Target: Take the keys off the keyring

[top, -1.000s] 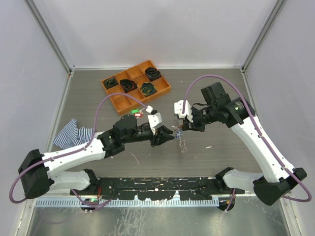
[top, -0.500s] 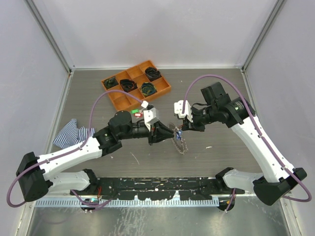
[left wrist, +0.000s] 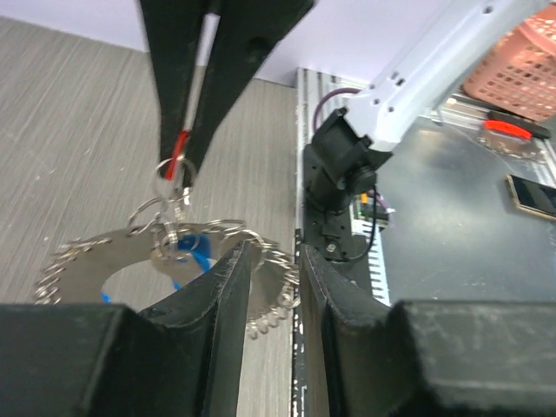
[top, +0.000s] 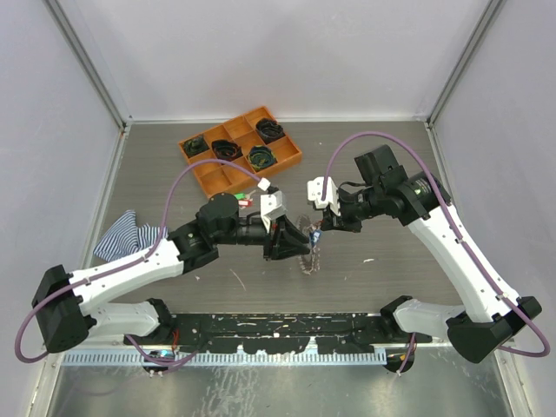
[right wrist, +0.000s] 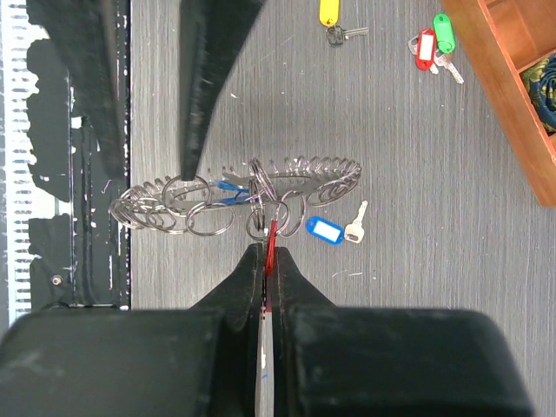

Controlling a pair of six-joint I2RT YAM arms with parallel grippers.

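Observation:
The keyring (right wrist: 234, 187), a wire ring fringed with small silver rings, hangs well above the table (top: 308, 254). My right gripper (right wrist: 265, 248) is shut on a red tag (right wrist: 270, 239) that hangs from one of its small rings. A blue tag (left wrist: 195, 252) is still on the keyring (left wrist: 95, 261). My left gripper (left wrist: 274, 261) comes in from the left (top: 294, 245). Its jaws stand a narrow gap apart, with the ring's fringe showing between the tips. A loose blue-tagged key (right wrist: 326, 230) lies on the table under the keyring.
A yellow-tagged key (right wrist: 328, 13) and red- and green-tagged keys (right wrist: 426, 48) lie loose near the orange tray (top: 291, 156). The tray holds black coiled bundles (top: 228, 149). A striped cloth (top: 129, 234) lies at the left. The black rail (right wrist: 78, 174) runs along the near edge.
My left gripper drew back a little, then moved right and up onto the keyring's rim. The keyring swung left and turned flatter. The right gripper stayed put, still shut.

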